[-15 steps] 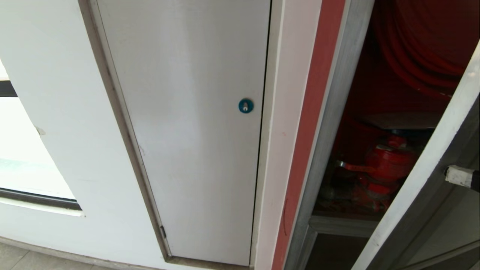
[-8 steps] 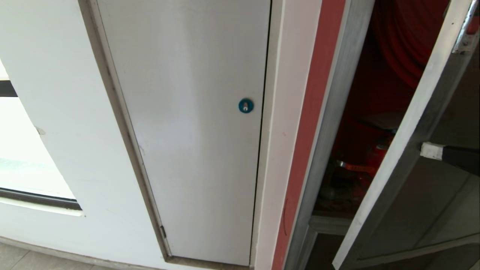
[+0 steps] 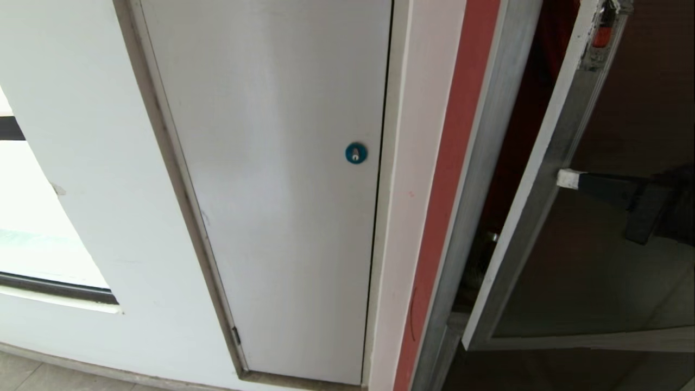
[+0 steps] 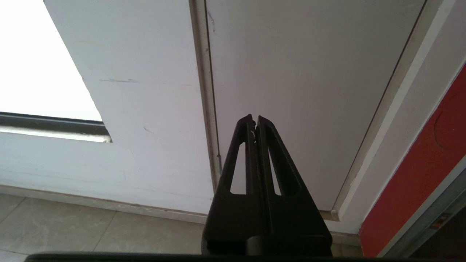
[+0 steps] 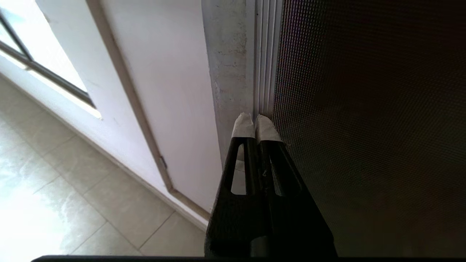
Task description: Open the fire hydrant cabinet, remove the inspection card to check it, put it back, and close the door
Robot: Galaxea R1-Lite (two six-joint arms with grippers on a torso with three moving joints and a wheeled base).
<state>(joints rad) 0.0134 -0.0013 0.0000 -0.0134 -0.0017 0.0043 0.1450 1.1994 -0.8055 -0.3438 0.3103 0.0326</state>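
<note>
The fire hydrant cabinet (image 3: 478,163) stands at the right of the head view, with a brushed-aluminium frame and a narrow dark gap still showing red inside. Its door (image 3: 597,271), dark tinted glass in an aluminium frame, hangs partly ajar. My right gripper (image 3: 564,178) is shut, holding nothing, its white-taped tips pressed against the door's frame stile (image 5: 233,72) beside the glass (image 5: 364,109). The right gripper (image 5: 254,120) shows its two taped fingertips together. The inspection card is out of view. My left gripper (image 4: 254,120) is shut, parked low before the white wall.
A plain white panel door (image 3: 271,190) with a blue round lock (image 3: 355,153) fills the middle. A red strip (image 3: 450,190) runs beside the cabinet frame. A window (image 3: 32,228) lies at the left, tiled floor (image 5: 54,182) below.
My right gripper moved left and up against the door, and the door swung toward the cabinet. The red hose and valve, visible earlier, are now hidden behind the door.
</note>
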